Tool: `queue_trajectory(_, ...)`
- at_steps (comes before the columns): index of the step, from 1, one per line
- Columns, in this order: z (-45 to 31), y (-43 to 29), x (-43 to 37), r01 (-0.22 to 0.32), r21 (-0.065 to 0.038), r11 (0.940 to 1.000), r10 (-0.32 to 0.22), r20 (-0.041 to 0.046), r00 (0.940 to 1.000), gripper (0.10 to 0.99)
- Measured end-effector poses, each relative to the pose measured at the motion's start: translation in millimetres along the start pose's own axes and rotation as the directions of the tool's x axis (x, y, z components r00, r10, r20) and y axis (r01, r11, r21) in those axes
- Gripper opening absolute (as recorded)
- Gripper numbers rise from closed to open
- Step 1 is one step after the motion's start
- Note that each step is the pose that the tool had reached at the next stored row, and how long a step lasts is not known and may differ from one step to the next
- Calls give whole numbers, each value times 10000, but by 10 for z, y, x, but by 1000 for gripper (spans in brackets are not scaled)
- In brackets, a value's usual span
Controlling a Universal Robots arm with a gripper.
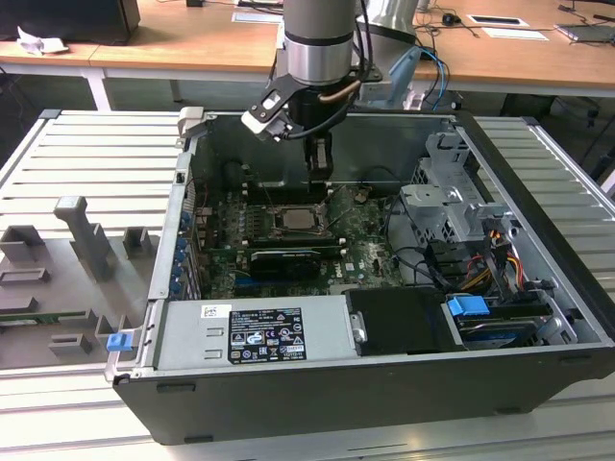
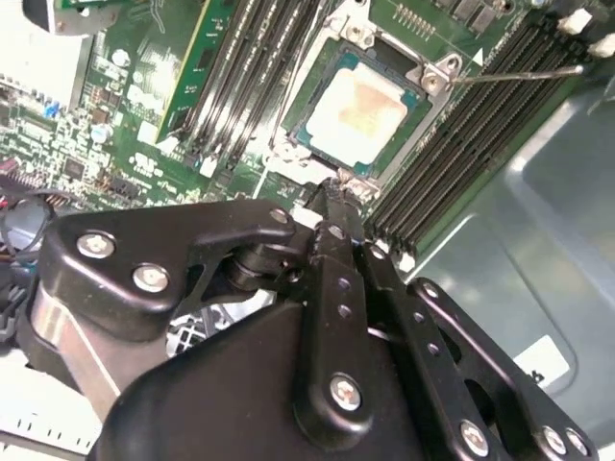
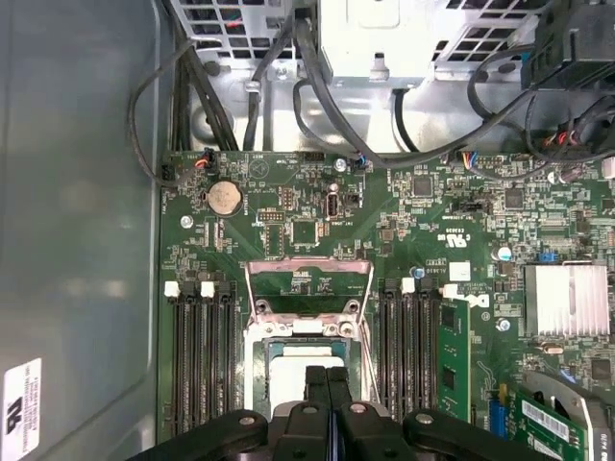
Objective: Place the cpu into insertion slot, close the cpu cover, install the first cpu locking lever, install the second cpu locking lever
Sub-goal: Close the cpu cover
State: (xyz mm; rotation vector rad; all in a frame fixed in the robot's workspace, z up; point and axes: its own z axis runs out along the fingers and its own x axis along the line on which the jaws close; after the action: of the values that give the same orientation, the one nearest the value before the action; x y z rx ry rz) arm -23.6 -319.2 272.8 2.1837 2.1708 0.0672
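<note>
Cpu (image 2: 360, 101) sits in the slot (image 2: 300, 86), just ahead of the gripper (image 2: 336, 184) tips; jaws are pressed together, gripping nothing. Cover (image 3: 307, 327) is open beyond it.

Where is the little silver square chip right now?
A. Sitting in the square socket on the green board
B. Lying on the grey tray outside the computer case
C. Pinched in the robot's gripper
A: in the second wrist view the cpu lies flat in the insertion slot on the green board, while the gripper beside it carries no chip.
</note>
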Motion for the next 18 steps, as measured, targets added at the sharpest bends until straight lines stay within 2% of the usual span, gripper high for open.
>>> queue_trajectory(3, -24, 28, 0, -1, 0, 10000, 1, 0, 10000, 106)
queue_trajectory(8, -17, 116, 0, -1, 0, 10000, 1, 0, 10000, 106)
queue_trajectory(11, -9, 221, 1, -1, 9, 10000, 1, 1, 10000, 106)
queue_trajectory(18, 2, 334, 2, -1, 15, 10000, 1, 2, 10000, 106)
